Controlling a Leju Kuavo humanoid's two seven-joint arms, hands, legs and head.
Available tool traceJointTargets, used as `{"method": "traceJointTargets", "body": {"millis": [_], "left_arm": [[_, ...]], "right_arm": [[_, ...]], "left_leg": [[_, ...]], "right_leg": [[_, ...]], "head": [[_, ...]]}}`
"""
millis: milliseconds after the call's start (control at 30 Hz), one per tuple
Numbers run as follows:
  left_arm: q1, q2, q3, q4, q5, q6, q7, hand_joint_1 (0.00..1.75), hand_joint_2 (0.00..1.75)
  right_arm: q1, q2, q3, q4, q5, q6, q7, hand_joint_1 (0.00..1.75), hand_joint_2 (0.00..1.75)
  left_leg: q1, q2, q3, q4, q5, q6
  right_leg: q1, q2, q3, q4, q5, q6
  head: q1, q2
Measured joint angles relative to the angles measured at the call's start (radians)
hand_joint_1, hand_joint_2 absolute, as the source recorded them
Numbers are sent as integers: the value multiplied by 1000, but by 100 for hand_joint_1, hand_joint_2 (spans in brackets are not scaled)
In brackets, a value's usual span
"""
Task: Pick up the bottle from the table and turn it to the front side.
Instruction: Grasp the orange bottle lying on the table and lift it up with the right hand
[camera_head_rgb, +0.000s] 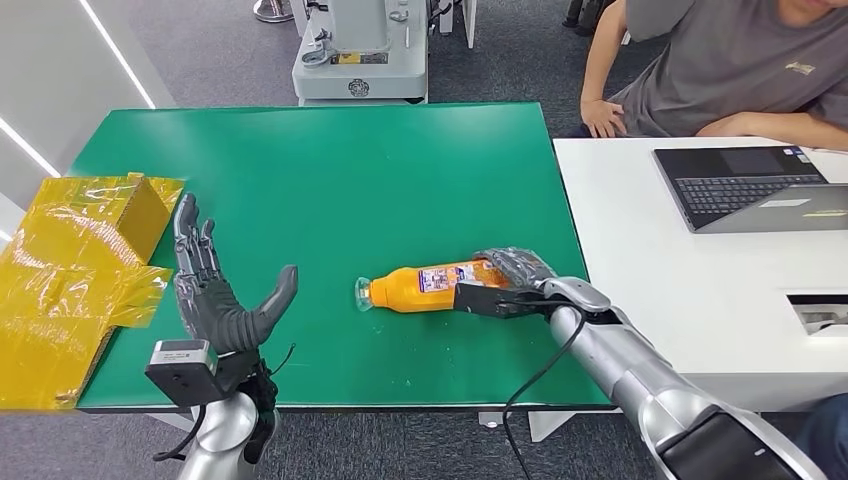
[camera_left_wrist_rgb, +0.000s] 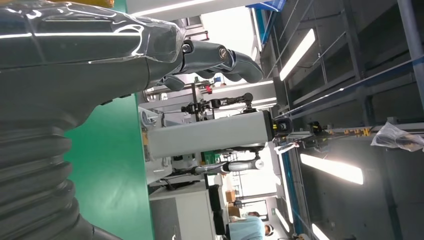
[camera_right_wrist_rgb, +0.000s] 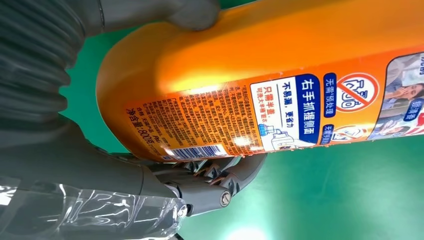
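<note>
Bottle (camera_head_rgb: 425, 285) lies on its side on our green tabletop (camera_head_rgb: 350, 180), our right hand (camera_head_rgb: 515, 278) gripping its base; our left hand (camera_head_rgb: 215, 290) hovers spread, holding nothing.

Silver arms end in dark grey hands, left hand (camera_head_rgb: 215, 300) and right hand (camera_head_rgb: 515, 280), ribbed wrist covers, black cable trailing.

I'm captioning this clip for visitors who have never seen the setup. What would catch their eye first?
The orange bottle lying on its side on the green table, its base wrapped by the right hand; the right wrist view shows its barcode label side. Next, the left hand raised open above the table's left part, beside crinkled yellow packaging at the left edge.
</note>
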Motion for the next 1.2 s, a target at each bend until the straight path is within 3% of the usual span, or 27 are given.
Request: {"method": "traceJointTargets", "body": {"millis": [367,533,800,933,1067,1200], "left_arm": [[1,6,0,0,8,1,0,0,175],[2,6,0,0,8,3,0,0,175],[5,4,0,1,11,15,-12,0,175],[-2,-3,0,10,55,-23,-11,0,175],[-16,-11,0,25,113,-102,2,0,175],[-19,-13,0,30,118,-113,4,0,175]], "right_arm": [[22,0,-3,-20,6,-69,-22,175,175],[52,1,-27,-77,2,-202,-19,175,175],[158,16,-130,-266,12,-491,2,175,175],[229,34,-181,-363,16,-626,-15,175,175],[290,44,-222,-450,-34,-715,-64,175,175],[302,46,-229,-466,-47,-730,-76,175,175]], "left_leg": [[0,0,0,0,0,0],[0,0,0,0,0,0],[0,0,0,0,0,0],[0,0,0,0,0,0],[0,0,0,0,-1,0],[0,0,0,0,-1,0]], "right_leg": [[0,0,0,0,0,0],[0,0,0,0,0,0],[0,0,0,0,-1,0],[0,-1,0,0,-1,0],[0,-1,0,0,-1,0],[0,-1,0,0,-1,0]], "head": [[0,0],[0,0],[0,0],[0,0],[0,0],[0,0]]}}
